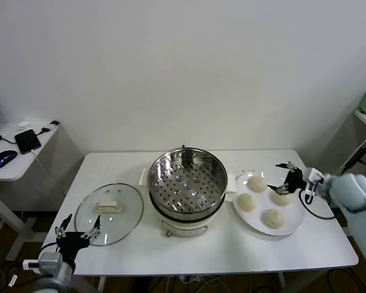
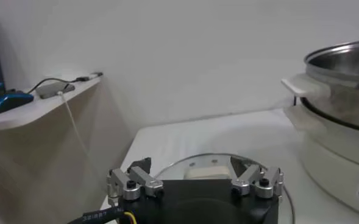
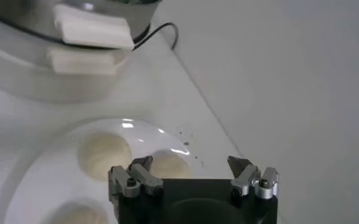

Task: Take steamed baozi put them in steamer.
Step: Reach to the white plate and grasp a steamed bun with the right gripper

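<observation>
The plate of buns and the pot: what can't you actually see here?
- Right wrist view: the right tool hides part of a baozi; the plate is cut off by the edge.
- Left wrist view: the steamer is cut off by the edge, its inside unseen.
- Head view: the steamer's base front label is too small to read.

Four pale, domed baozi (image 1: 257,183) sit apart on a white plate (image 1: 296,223) just right of the steamer (image 1: 187,183), which is shiny steel, open, with its perforated tray bare.
</observation>
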You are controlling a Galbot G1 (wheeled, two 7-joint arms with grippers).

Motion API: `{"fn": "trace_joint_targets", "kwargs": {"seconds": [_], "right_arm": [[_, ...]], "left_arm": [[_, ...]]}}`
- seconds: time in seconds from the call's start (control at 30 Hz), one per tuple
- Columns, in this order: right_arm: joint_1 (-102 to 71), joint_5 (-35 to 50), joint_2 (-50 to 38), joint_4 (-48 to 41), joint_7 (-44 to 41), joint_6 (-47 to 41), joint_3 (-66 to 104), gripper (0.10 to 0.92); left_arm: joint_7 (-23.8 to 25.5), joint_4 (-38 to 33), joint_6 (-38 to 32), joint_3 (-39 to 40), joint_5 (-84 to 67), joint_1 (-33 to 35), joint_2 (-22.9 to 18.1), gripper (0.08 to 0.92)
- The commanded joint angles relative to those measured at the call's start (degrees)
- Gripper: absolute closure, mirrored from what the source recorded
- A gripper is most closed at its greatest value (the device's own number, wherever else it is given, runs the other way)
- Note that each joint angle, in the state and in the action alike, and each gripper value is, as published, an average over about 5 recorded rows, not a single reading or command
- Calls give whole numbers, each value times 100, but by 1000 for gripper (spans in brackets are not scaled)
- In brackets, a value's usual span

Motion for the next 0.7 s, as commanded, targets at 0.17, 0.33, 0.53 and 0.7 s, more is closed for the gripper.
{"fn": "trace_joint_targets", "kwargs": {"seconds": [0.17,0.33,0.53,0.7], "right_arm": [[3433,-2823,1187,-3132,-2365,2134,-2620,203],[3386,-2894,1549,-3682,-2184,2171,-2434,203],[3197,-2902,1878,-4217,-1560,2175,-2180,203],[3039,-2912,2008,-4360,-1353,2163,-2029,203]], "left_arm": [[-15,-32,-2,-88,15,120,-85,177],[-19,-50,-2,-87,37,142,-98,177],[-21,-68,-10,-71,65,174,-107,177],[-24,-57,-28,-61,79,204,-104,177]]}}
